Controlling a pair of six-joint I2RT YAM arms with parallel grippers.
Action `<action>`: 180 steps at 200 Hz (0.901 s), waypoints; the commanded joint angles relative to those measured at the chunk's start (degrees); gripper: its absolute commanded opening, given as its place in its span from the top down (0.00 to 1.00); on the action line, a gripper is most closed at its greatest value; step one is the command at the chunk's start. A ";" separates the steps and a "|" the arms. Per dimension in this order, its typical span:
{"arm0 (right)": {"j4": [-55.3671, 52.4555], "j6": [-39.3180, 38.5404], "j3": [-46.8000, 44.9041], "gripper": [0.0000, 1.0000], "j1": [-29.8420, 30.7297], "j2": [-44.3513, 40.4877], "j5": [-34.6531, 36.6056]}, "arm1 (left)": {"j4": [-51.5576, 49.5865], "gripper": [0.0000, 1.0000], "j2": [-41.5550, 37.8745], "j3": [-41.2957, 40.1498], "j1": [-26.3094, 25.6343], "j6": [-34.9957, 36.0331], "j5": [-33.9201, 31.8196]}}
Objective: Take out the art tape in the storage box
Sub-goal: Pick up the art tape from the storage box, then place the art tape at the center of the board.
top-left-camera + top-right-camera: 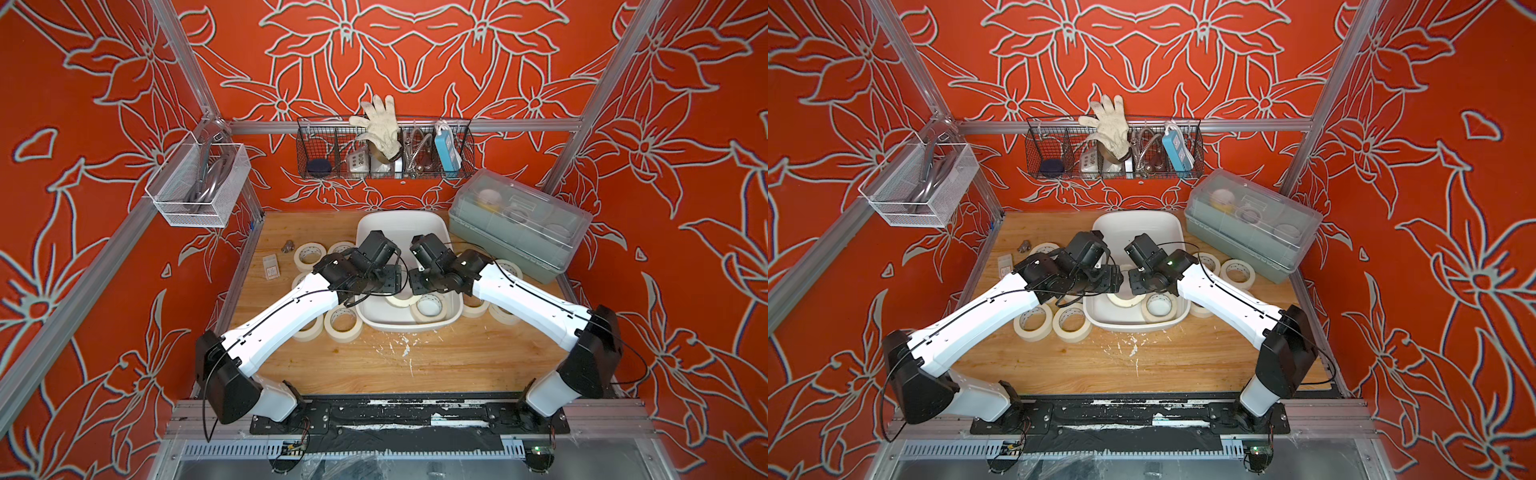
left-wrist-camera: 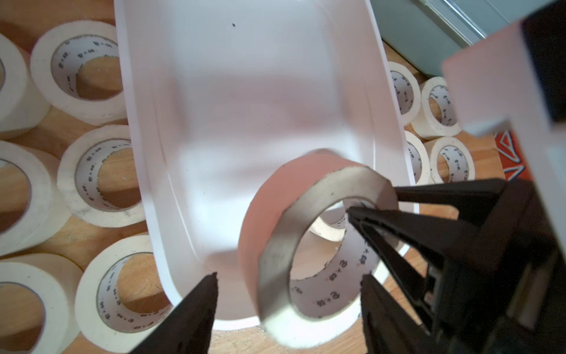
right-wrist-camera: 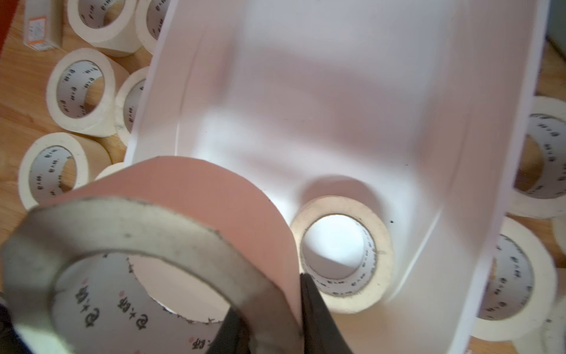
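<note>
Red floral walls (image 1: 104, 249), wooden desk (image 1: 415, 365), shallow white plastic storage box (image 2: 245, 92) centred. Over it, the right end effector (image 3: 269, 321) pinched the wall of a cream masking-tape roll (image 2: 274, 260); the left end effector (image 2: 291, 306) gaped wide astride it. Inside, another cream roll (image 3: 341, 257) lay flat, nearer the right arm.

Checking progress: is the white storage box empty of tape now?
No, one tape roll lies flat on the storage box floor.

Left pincer (image 2: 289, 277) spread, right pincer (image 3: 268, 294) clenched.
</note>
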 commanded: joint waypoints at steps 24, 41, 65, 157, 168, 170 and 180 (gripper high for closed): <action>-13.77 -5.08 1.00 1.00 -3.42 -5.54 7.57 | 2.56 0.22 -1.66 -0.53 -0.11 2.13 -1.69; -17.64 -5.54 -0.79 1.00 -4.63 -8.89 8.58 | 2.39 0.21 -0.49 0.11 -0.12 2.55 -2.11; -19.27 -5.87 -5.95 1.00 -7.21 -15.82 7.22 | 2.78 0.21 1.79 0.67 -0.12 2.42 -1.60; -21.75 7.50 -28.18 1.00 -18.95 -37.27 4.62 | 3.41 0.21 14.30 4.78 -0.13 1.92 1.30; -20.45 9.17 -31.10 1.00 -19.69 -38.16 3.66 | 3.18 0.21 15.58 5.49 -0.11 1.95 1.53; -20.19 9.43 -31.57 1.00 -19.82 -38.21 3.50 | 3.10 0.21 15.80 5.62 -0.14 2.00 1.50; -18.72 11.06 -33.87 1.00 -20.30 -38.80 3.11 | 3.01 0.21 16.67 6.17 -0.09 2.02 1.66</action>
